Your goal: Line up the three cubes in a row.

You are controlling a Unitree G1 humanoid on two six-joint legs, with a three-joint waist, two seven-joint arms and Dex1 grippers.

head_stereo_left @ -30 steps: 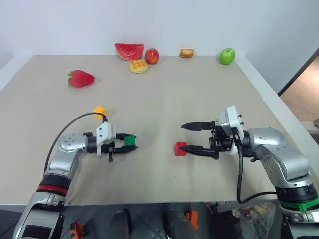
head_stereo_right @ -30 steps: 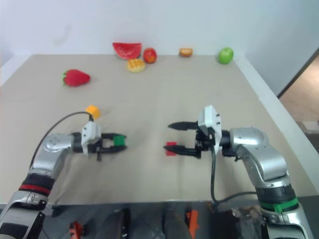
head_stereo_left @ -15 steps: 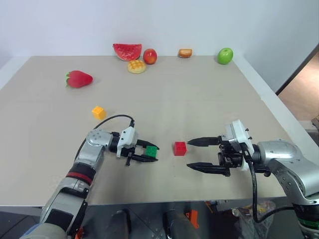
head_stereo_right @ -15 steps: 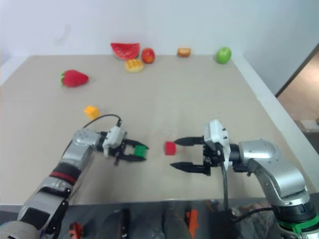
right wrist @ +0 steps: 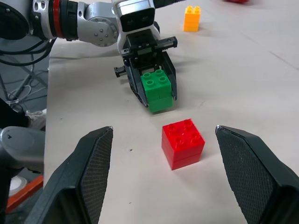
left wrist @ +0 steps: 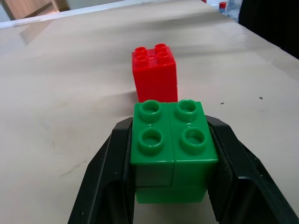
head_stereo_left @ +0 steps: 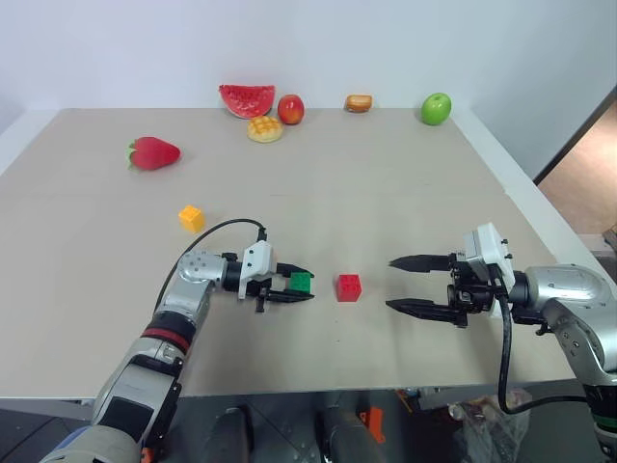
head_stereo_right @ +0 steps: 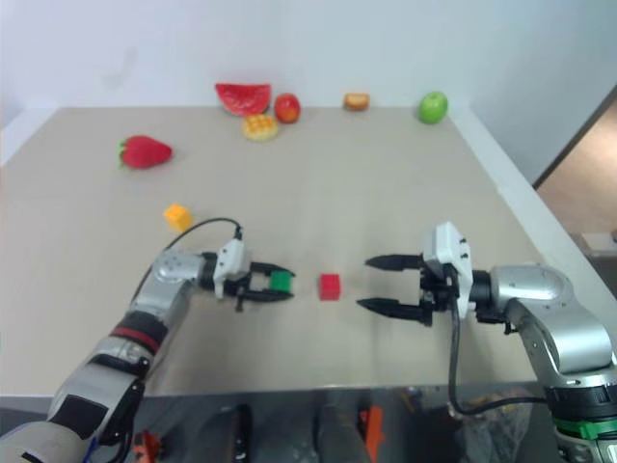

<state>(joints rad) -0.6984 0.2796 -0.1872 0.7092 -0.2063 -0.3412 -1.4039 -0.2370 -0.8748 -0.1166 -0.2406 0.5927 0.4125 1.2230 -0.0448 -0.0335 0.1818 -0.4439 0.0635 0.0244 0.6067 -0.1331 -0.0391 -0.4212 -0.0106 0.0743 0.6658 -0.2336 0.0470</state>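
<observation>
From the head, your left gripper (head_stereo_left: 301,286) has its jaws clenched on the green cube (head_stereo_left: 301,282), the red cube (head_stereo_left: 348,287) just beyond the tips. Left wrist: green sits between the jaws — red ahead. Right wrist: your right gripper (right wrist: 169,165) stands released, red beyond its tips, untouched; the yellow-orange cube (right wrist: 191,17) lies far off on the counter (right wrist: 261,70).

Green studded plastic cube (head_stereo_left: 301,282) between left gripper (head_stereo_left: 294,286) fingers, at 9 o'clock of red studded plastic cube (head_stereo_left: 348,287), just beside. Yellow-orange studded plastic cube (head_stereo_left: 192,218) at 10 o'clock, well apart. Right gripper (head_stereo_left: 407,284) at 3 o'clock.
</observation>
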